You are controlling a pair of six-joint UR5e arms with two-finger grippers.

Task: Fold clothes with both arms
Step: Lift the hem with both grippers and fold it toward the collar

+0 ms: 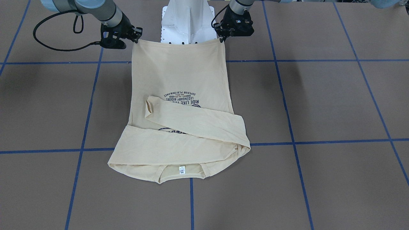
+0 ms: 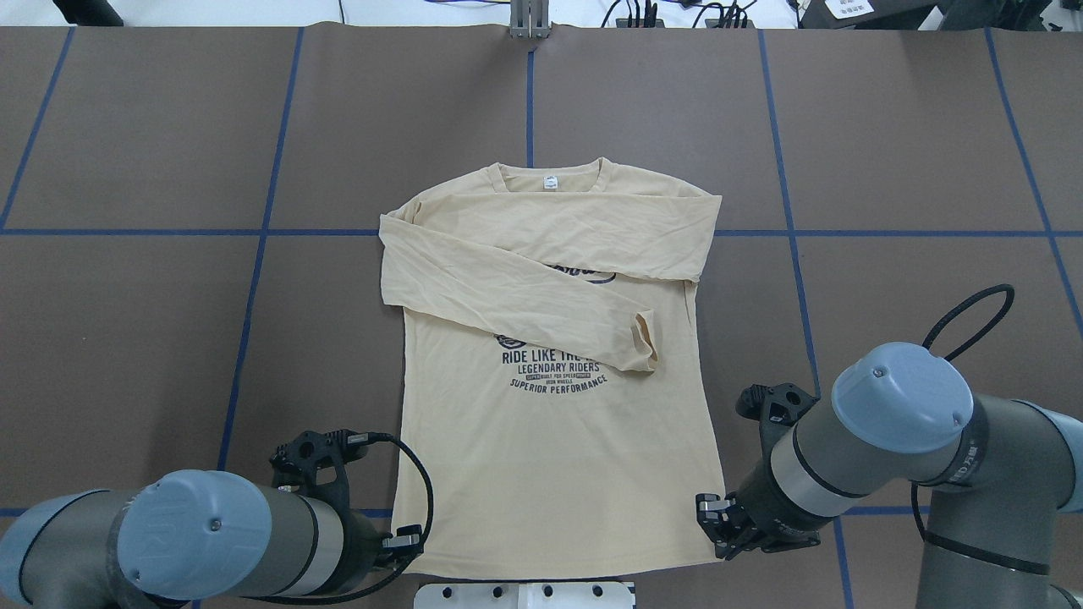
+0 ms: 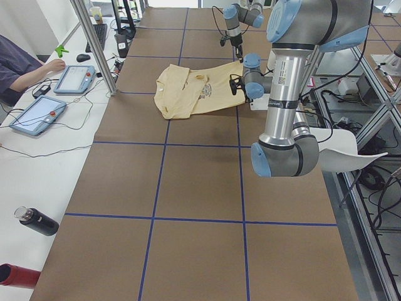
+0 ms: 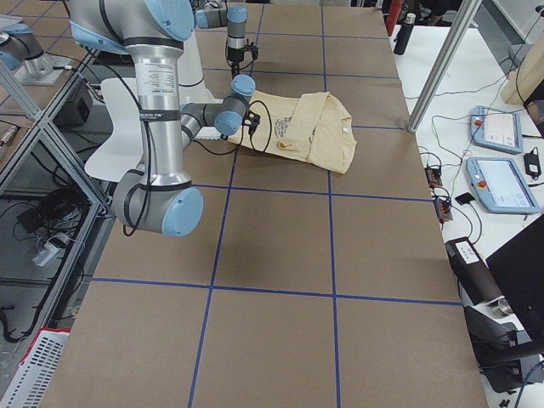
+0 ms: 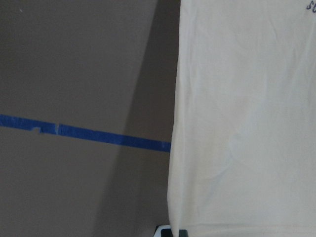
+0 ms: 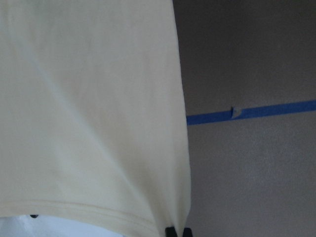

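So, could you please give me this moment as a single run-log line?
shirt: print up, both sleeves folded across chest | left gripper: shut on hem corner | right gripper: shut on other hem corner

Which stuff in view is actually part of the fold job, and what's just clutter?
Job: shirt; left gripper and right gripper, one at each hem corner.
Lying about: tablets, black bottle, red bottle.

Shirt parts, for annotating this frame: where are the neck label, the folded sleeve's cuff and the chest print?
neck label (image 2: 550, 181), overhead view, centre of the white tag.
cuff (image 2: 645, 342), overhead view, its open end.
chest print (image 2: 556, 369), overhead view, middle line of text.
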